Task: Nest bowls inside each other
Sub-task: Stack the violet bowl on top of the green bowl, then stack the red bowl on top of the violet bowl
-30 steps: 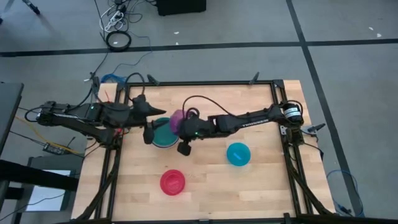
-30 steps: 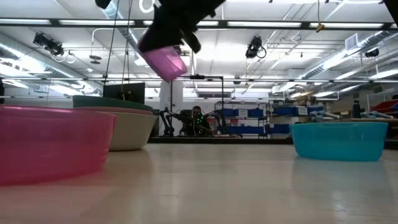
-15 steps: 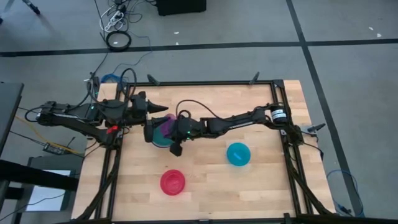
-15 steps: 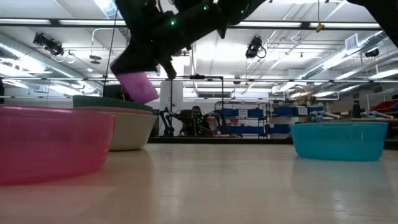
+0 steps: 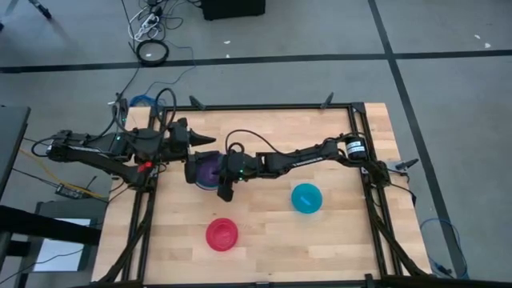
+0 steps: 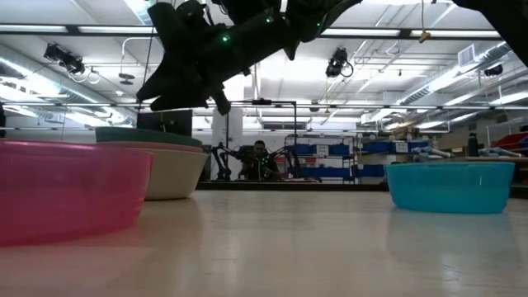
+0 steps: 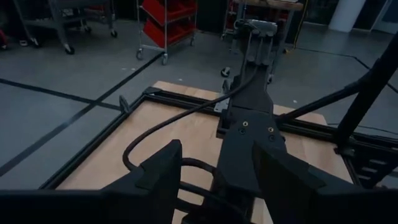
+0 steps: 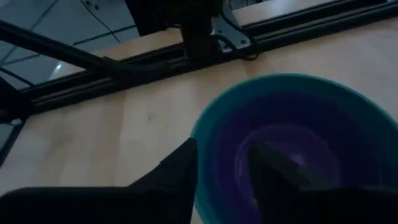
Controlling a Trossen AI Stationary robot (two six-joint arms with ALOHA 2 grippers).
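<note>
A purple bowl [image 5: 210, 170] sits inside a teal bowl [image 8: 211, 118], which rests in a grey-white bowl [image 6: 169, 175] at the table's left middle. In the low view the teal rim [image 6: 148, 134] hides the purple bowl. My right gripper [image 8: 222, 163] hovers just over this stack, open, with one finger over the purple bowl's inside and the other past the rims. My left gripper [image 5: 206, 141] waits open, just beyond the stack's far side, with nothing between its fingers [image 7: 161, 171]. A bright blue bowl [image 5: 306, 198] and a pink-red bowl [image 5: 222, 234] stand apart on the table. My right gripper has its fingers [image 8: 180, 168] on either side of the nested rims [image 8: 208, 155], slanting down from the table's right. I cannot tell whether a finger touches the purple bowl, which sits level in the teal bowl.
The table is bare wood [image 5: 272, 232] inside a black frame [image 5: 264, 106]. There is free room between the blue bowl and the pink-red bowl, and along the near edge. Both arms crowd the stack at the left middle.
My right gripper has carried the purple bowl toward the table's left edge and down over the teal bowl. The bowl, which hung tilted from the fingers, now lies level inside the teal bowl, out of the low view. My left gripper's wrist has tipped slightly.
</note>
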